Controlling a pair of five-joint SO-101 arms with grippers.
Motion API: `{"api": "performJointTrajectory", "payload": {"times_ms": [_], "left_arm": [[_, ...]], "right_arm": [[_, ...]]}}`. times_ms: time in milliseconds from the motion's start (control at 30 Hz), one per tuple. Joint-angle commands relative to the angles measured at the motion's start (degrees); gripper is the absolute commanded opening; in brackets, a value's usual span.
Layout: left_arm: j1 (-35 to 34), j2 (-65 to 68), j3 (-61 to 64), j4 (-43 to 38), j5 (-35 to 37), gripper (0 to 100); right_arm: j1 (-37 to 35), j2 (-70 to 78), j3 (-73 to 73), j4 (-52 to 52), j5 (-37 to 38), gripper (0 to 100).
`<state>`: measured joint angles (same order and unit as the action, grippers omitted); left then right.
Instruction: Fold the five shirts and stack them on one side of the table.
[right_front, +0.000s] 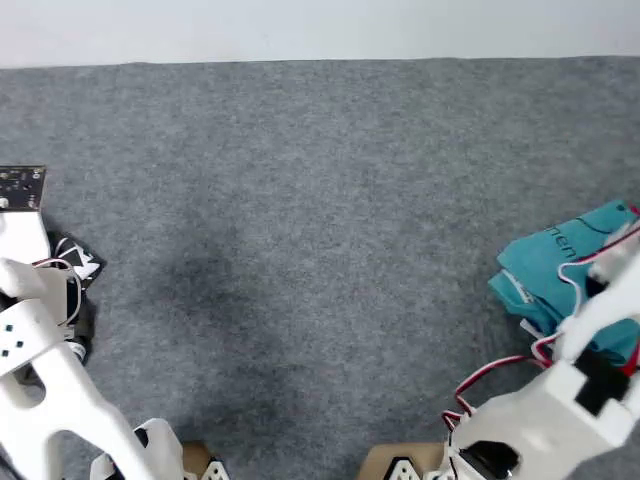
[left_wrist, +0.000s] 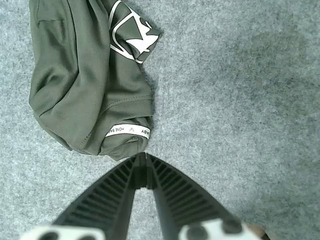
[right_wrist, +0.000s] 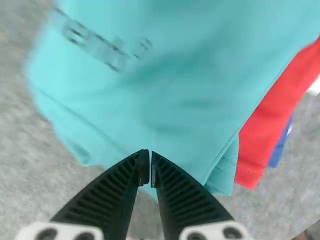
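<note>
A crumpled dark olive shirt (left_wrist: 85, 75) with a white print lies on the grey table; in the high view it (right_front: 76, 258) peeks out beside the left arm at the left edge. My left gripper (left_wrist: 143, 159) is shut, its tips just off the shirt's hem by the white label. At the right edge a folded teal shirt (right_front: 552, 262) tops a pile. In the right wrist view the teal shirt (right_wrist: 175, 75) covers a red shirt (right_wrist: 270, 115) and a blue one (right_wrist: 281, 144). My right gripper (right_wrist: 145, 154) is shut, its tips over the teal shirt's near edge.
The grey felt table top (right_front: 320, 200) stretches bare between the two arms. A small circuit board (right_front: 20, 188) sits on the left arm. Red and white wires (right_front: 500, 375) loop off the right arm. The arms' bases (right_front: 395, 462) stand at the front edge.
</note>
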<state>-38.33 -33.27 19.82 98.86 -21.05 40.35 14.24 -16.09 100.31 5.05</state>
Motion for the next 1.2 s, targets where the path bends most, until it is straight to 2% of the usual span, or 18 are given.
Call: {"api": "performJointTrajectory", "payload": {"times_ms": [0,200,467,633,867,1000,1167], "left_arm": [[0.1,-1.2,-0.3,1.5,-0.4,0],[0.1,-1.2,-0.3,1.5,-0.4,0],[0.2,-1.3,-0.3,1.5,-0.2,0],[0.1,-1.3,-0.3,1.5,-0.1,0],[0.1,-1.3,-0.3,1.5,-0.1,0],[0.2,-1.3,-0.3,1.5,-0.1,0],[0.3,-1.3,-0.3,1.5,-0.1,0]], "right_arm": [[1.0,3.6,2.6,1.7,0.7,1.0],[2.9,5.7,3.4,2.1,0.7,1.0],[2.7,-12.4,3.4,1.2,0.8,1.0],[4.4,-18.9,3.7,-9.5,0.8,1.0],[7.7,-9.0,3.8,-30.3,1.4,1.0],[9.5,-0.6,3.5,-35.8,6.6,1.0],[13.2,6.4,3.4,-38.5,8.7,1.0]]}}
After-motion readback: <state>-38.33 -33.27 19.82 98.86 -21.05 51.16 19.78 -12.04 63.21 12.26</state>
